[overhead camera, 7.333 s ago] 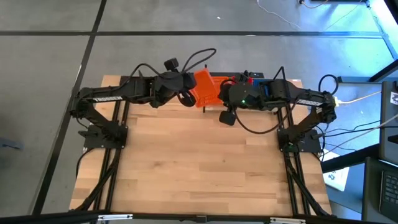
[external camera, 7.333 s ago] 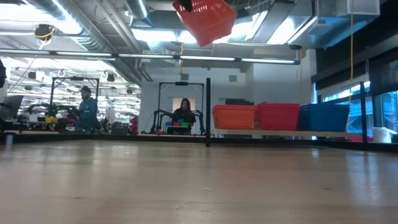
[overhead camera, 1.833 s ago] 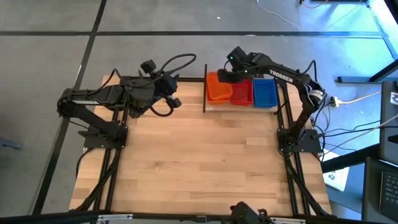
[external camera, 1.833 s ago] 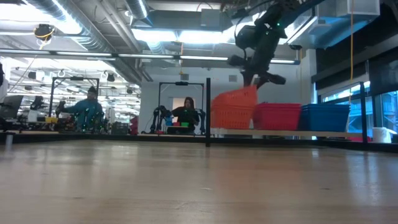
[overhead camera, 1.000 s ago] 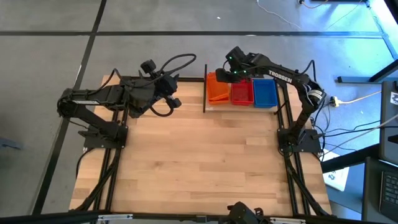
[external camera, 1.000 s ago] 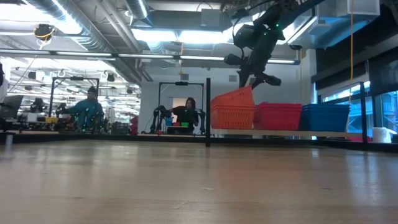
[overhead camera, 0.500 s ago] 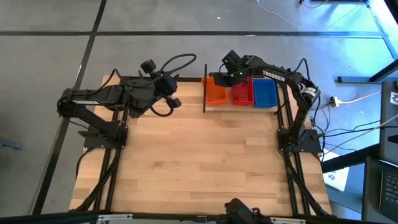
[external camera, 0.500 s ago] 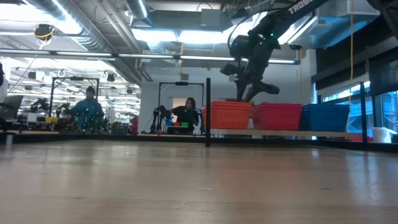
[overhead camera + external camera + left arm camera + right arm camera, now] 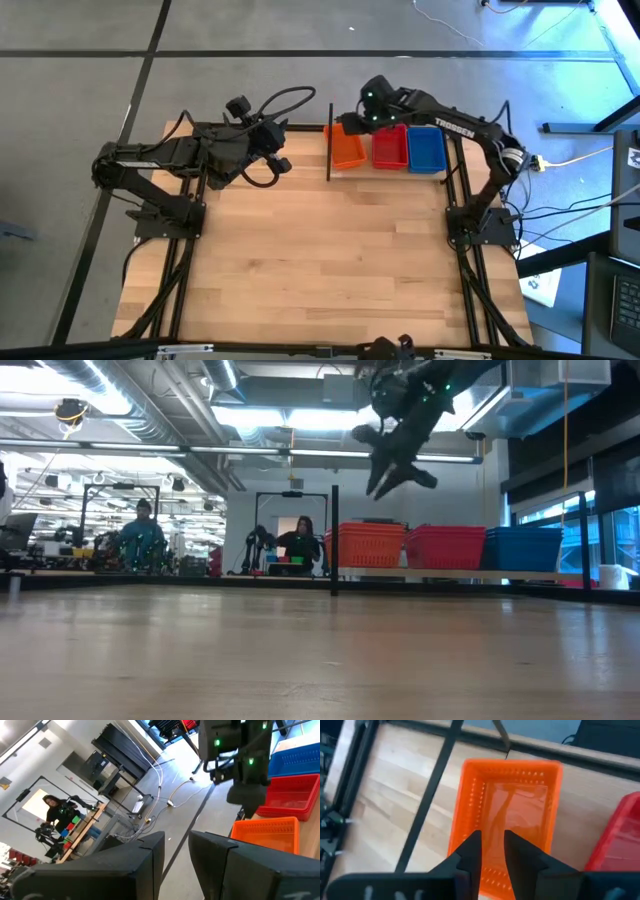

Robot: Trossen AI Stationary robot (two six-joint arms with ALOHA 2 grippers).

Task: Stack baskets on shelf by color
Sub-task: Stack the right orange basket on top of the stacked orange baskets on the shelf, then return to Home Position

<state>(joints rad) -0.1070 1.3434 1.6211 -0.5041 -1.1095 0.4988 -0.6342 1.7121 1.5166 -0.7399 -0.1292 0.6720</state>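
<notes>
On the shelf (image 9: 460,573) at the table's far right stand three stacks of baskets side by side: orange (image 9: 348,150), red (image 9: 389,148) and blue (image 9: 426,148). They rest on their bottoms, the top orange basket (image 9: 507,815) nested level in its stack. My right gripper (image 9: 400,482) hangs open above the orange stack, pointing slantwise down, clear of it, with nothing between its fingers (image 9: 470,851). My left gripper (image 9: 285,147) waits raised over the table's far left part, open and empty (image 9: 176,845).
A black post (image 9: 329,140) stands at the shelf's left end, right beside the orange stack. The bare wooden tabletop (image 9: 320,260) stretches toward the near edge. People sit at benches in the room behind (image 9: 300,545).
The top orange basket, tilted a second ago with its right end up under my right gripper, has dropped level onto the orange stack. My right gripper has come off it and risen clear above the stack.
</notes>
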